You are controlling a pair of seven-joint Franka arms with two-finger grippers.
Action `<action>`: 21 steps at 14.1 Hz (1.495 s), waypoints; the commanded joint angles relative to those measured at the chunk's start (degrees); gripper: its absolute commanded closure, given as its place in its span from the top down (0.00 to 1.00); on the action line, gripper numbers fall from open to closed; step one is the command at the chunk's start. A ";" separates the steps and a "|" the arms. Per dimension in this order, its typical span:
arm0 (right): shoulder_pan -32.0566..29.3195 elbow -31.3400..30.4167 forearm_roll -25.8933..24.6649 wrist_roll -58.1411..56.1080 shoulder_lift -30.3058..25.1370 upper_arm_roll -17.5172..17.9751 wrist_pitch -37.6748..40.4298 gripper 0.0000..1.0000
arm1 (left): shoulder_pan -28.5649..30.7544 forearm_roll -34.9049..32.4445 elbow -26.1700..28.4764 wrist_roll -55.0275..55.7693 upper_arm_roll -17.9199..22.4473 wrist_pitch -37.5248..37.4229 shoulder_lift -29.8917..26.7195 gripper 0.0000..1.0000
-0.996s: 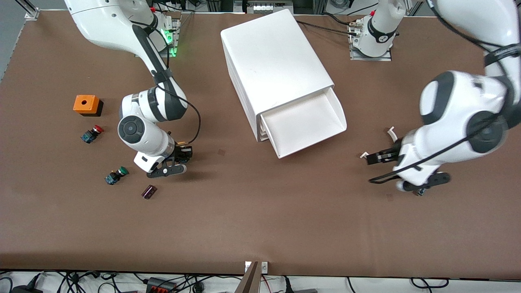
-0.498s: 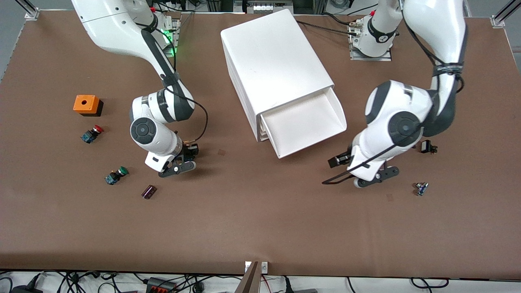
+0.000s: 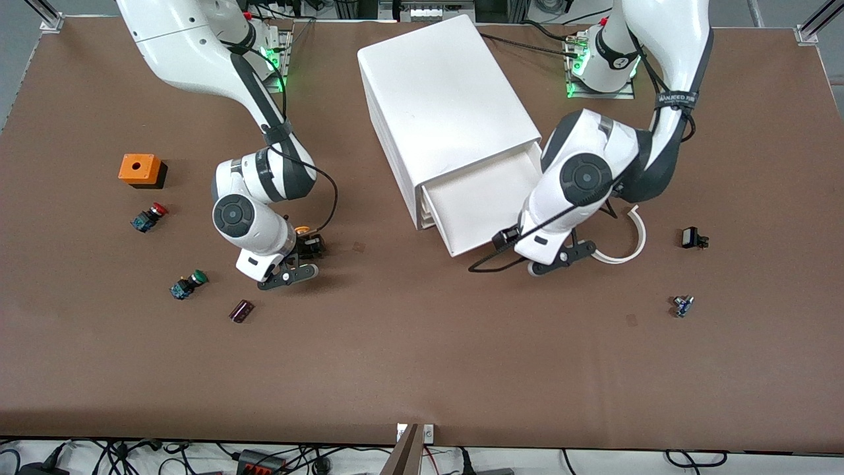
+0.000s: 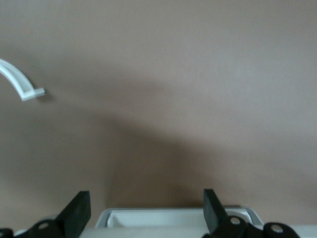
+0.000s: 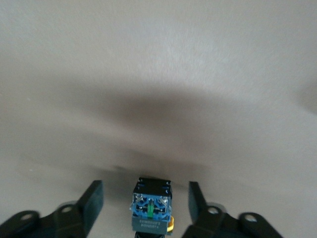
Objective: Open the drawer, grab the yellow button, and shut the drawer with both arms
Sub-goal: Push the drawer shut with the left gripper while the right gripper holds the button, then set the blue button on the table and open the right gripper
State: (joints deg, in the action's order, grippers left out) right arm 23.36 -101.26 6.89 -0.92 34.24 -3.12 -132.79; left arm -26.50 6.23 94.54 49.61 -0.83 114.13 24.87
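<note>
Brown table [image 3: 422, 369] carries a white cabinet [image 3: 442, 99] with its top drawer [image 3: 491, 198] pulled out toward the front camera. At the drawer's front corner toward the left arm's end, the left gripper [image 4: 146, 215] has its fingers [image 4: 79, 213] spread wide with nothing between them, the drawer rim just under them; a curved white strip [image 3: 626, 244] lies on the table beside it. Toward the right arm's end, the right gripper [image 5: 146, 208] is low over the table, fingers [image 5: 91, 203] parted either side of the button [image 5: 151, 210] without touching it. Its orange cap [image 3: 302, 231] shows at the wrist. Red button [image 3: 148, 216], green button [image 3: 186, 284] and orange box [image 3: 140, 169] lie further toward that end
</note>
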 commanded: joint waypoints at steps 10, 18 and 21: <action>-0.60 25.14 0.32 3.02 -6.11 -10.32 35.39 1.00 | -0.04 -0.16 12.43 9.63 -9.36 1.79 -9.05 1.00; -1.39 25.76 0.76 3.47 -14.46 -16.74 40.15 1.00 | -1.18 -0.16 12.60 9.63 -9.54 0.30 -9.04 1.00; -2.53 25.76 0.76 3.29 -16.13 -19.37 40.15 1.00 | -1.36 -0.16 12.60 9.54 -9.54 -0.31 -9.04 1.00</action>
State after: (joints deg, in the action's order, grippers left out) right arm 21.51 -75.26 6.88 2.09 19.63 -21.33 -93.41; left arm -27.53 6.22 105.39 58.24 -10.19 114.52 17.71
